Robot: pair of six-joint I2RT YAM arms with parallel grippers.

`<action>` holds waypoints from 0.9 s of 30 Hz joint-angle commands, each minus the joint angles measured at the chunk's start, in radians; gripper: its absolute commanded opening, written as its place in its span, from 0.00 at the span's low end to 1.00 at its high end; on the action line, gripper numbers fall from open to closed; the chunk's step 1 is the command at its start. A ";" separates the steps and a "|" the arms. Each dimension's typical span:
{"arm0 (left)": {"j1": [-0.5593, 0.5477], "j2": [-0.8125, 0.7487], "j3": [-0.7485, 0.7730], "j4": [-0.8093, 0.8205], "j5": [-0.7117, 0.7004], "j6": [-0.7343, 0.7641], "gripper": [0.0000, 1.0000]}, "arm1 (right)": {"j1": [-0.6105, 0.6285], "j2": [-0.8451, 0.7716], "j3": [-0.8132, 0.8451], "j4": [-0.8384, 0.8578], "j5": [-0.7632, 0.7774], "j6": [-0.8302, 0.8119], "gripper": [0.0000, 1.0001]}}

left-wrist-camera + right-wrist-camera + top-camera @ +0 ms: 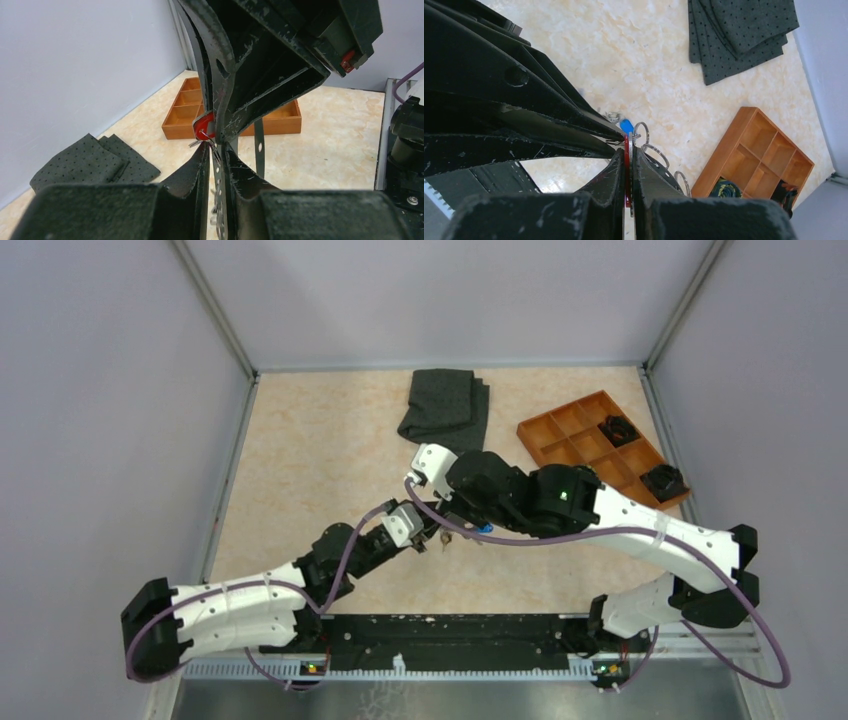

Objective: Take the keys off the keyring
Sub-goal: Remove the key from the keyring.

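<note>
Both grippers meet above the middle of the table. My left gripper (pixel 428 538) (pixel 216 150) is shut on the keyring (pixel 218 176), a grey perforated band that runs down between its fingers; the band's other side (pixel 258 147) hangs just beyond. My right gripper (pixel 452 523) (pixel 628 147) is shut on a red-headed key (pixel 627 156), also seen in the left wrist view (pixel 204 125) at the tips of both grippers. A blue-headed key (pixel 626 125) (pixel 483 528) sits just past the right fingertips. Metal rings (pixel 655 152) hang beside the band.
A brown compartment tray (pixel 575 420) (pixel 754 150) (pixel 182 120) stands at the back right with black clumps (pixel 662 480) (pixel 724 189) in two cells. A folded dark grey dotted cloth (pixel 445 405) (pixel 85 162) (pixel 739 35) lies at the back centre. Walls enclose the table.
</note>
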 commanded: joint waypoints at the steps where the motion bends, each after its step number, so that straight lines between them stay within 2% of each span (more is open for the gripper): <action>1: -0.003 0.024 0.041 0.021 -0.006 -0.013 0.19 | 0.025 -0.027 0.066 0.029 -0.007 0.007 0.00; 7: -0.004 0.048 0.052 0.031 0.004 -0.017 0.18 | 0.028 -0.030 0.072 0.021 -0.008 0.011 0.00; 10: -0.003 0.051 0.058 0.033 0.010 -0.014 0.14 | 0.029 -0.034 0.070 0.019 -0.006 0.013 0.00; 14: -0.003 0.056 0.062 0.025 0.016 -0.008 0.00 | 0.029 -0.034 0.067 0.013 0.016 0.016 0.00; 27: -0.005 -0.032 0.019 0.002 0.026 0.023 0.00 | 0.029 -0.036 -0.010 -0.072 0.148 0.044 0.00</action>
